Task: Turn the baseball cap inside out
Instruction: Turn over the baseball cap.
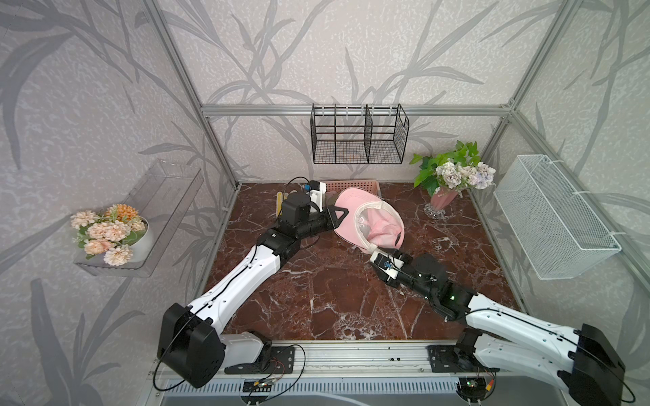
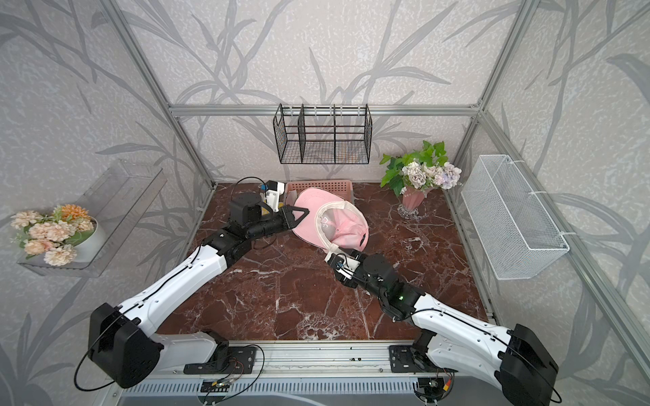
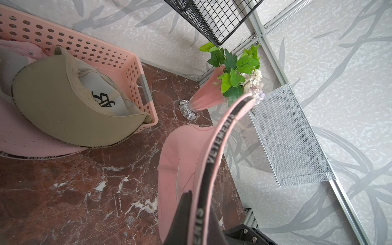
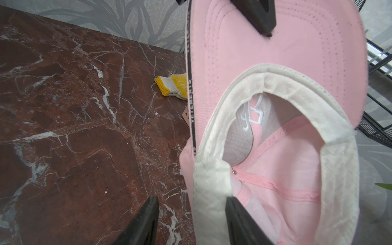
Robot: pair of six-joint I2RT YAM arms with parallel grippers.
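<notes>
The pink cap (image 1: pixel 367 219) lies just above the middle of both top views, over the red marbled surface (image 1: pixel 316 298). It is tilted, with its opening turned up so the white sweatband (image 4: pixel 265 74) and pink lining show. I cannot tell whether the crown rests on the surface. Its brim (image 3: pixel 182 161) points to the upper left, where the left pincer (image 1: pixel 339 213) is clamped tight on the brim's black-taped edge.

The right pincer (image 4: pixel 192 198) reaches in from the lower right with its jaws parted. One finger is inside the crown against the sweatband and the other is outside, with the band between them unpinched.

Just behind the cap, against the back wall, stands a pink perforated basket (image 3: pixel 118 55) holding a beige cap (image 3: pixel 59 101). A yellow-and-white glove (image 4: pixel 174 86) lies on the surface near that wall. A vase of flowers (image 1: pixel 445 202) stands at the surface's upper right corner.
</notes>
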